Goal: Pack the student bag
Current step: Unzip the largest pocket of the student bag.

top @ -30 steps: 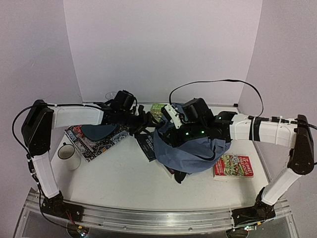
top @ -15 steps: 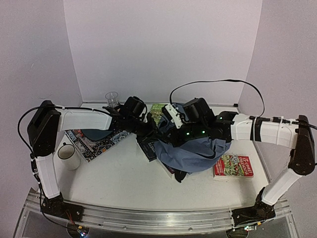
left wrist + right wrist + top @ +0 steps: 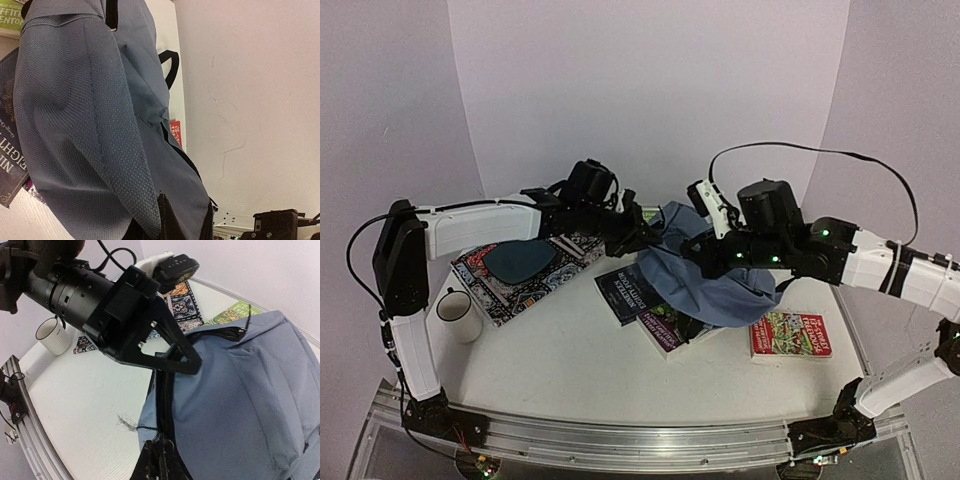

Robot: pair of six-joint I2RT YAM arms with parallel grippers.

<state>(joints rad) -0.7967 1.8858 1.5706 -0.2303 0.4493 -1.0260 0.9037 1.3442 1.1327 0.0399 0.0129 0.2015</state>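
Observation:
The student bag [image 3: 720,285], soft grey-blue fabric with a dark zipper line [image 3: 165,400], hangs bunched between both arms above the middle of the table. My left gripper [image 3: 642,238] is shut on the bag's left edge; in the left wrist view its fingertips [image 3: 167,217] pinch a fold of the weave [image 3: 75,100]. My right gripper [image 3: 692,262] is shut on the bag beside the zipper, with its own tips [image 3: 161,456] closed at the zipper line. The left gripper [image 3: 192,362] shows there too, clamped on the same edge a little farther along.
A dark blue book [image 3: 628,290] and another book [image 3: 665,328] lie under the bag's near side. A red book [image 3: 790,333] lies at the right, a patterned mat [image 3: 525,270] at the left, a green book [image 3: 230,315] behind. A white mug [image 3: 455,310] stands near the left arm.
My left gripper has closed on the bag's edge. Both arms have lifted the bag up and toward the back right, uncovering the dark blue book.

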